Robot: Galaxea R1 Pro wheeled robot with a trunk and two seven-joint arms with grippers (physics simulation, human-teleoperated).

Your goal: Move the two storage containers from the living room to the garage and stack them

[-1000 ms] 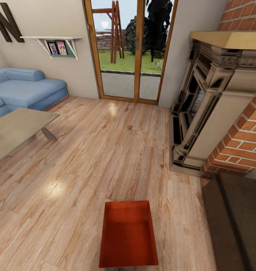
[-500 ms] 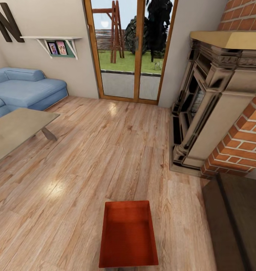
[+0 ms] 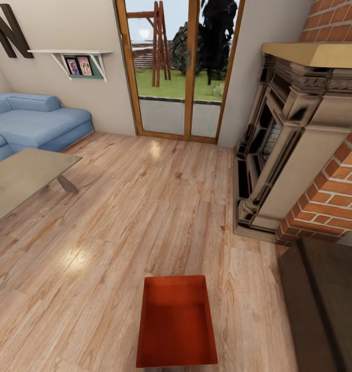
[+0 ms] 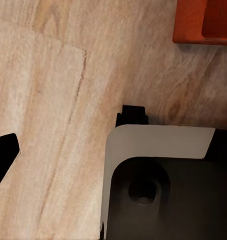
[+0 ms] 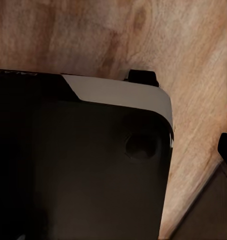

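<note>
Nothing has changed over the last second: the head view is the same as in the two earlier pictures, so the base is parked, not travelling. The bin [image 3: 177,323] has not shifted either. My reading: the carry to the garage has not started, and the pickup comes first.

Count:
- Orange-red bins: one in sight, open side up, empty, on the light wood floor [image 3: 119,217] directly before the robot. The second bin is nowhere I can see.
- Sofa [image 3: 33,121]: one, blue, far left.
- Low table [image 3: 20,178]: one, in front of the sofa.
- Fireplace [image 3: 300,150]: one, brick and stone, to the right.
- Glass door [image 3: 178,67]: one, straight ahead, garden beyond.
- Dark cabinet [image 3: 325,305]: one, at the near right.

Claws: the left wrist camera looks down past the robot's own dark base onto the planks. A corner of the bin [image 4: 203,22] lies ahead of that claw, well apart from it. Whether either claw is spread or closed I cannot tell; neither appears to hold anything.
</note>
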